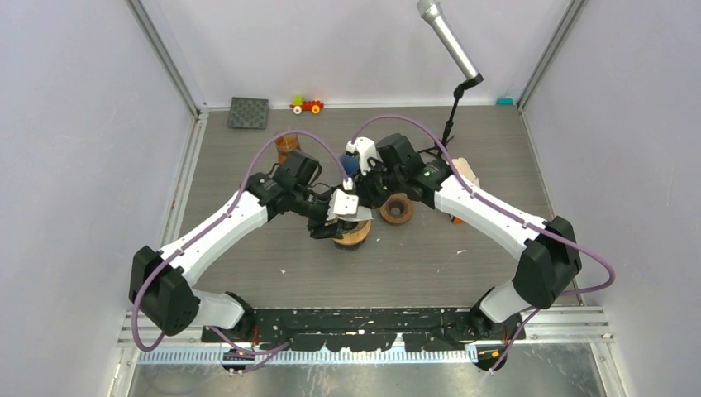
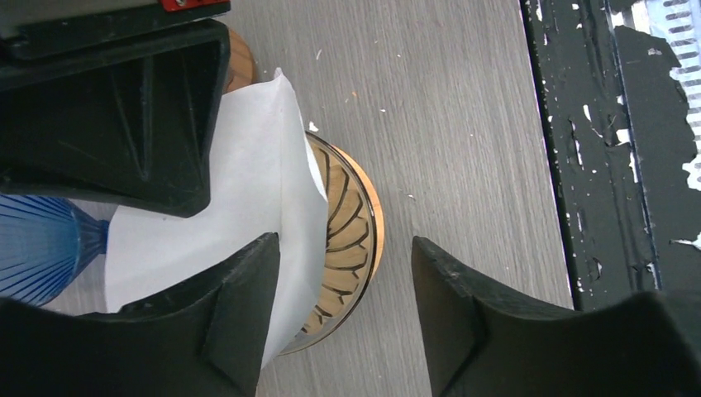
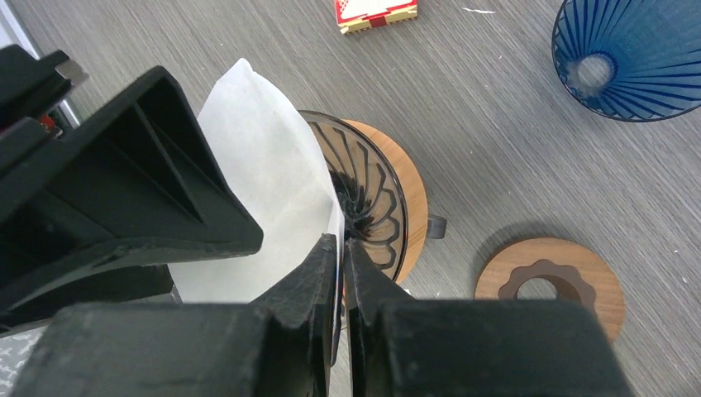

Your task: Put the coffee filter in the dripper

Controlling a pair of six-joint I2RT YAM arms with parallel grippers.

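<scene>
Right gripper (image 3: 340, 273) pinched closed on the white filter (image 3: 264, 182) | left gripper (image 2: 343, 318) spread wide, gripping nothing | filter stands tilted across the dripper (image 3: 374, 194) rim, unseated | I judge the cone mouth sits just beside my right pinch, so the right arm is nearer.

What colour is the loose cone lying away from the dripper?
Translucent blue cone, with fine ribs; clearest in the right wrist view.
</scene>
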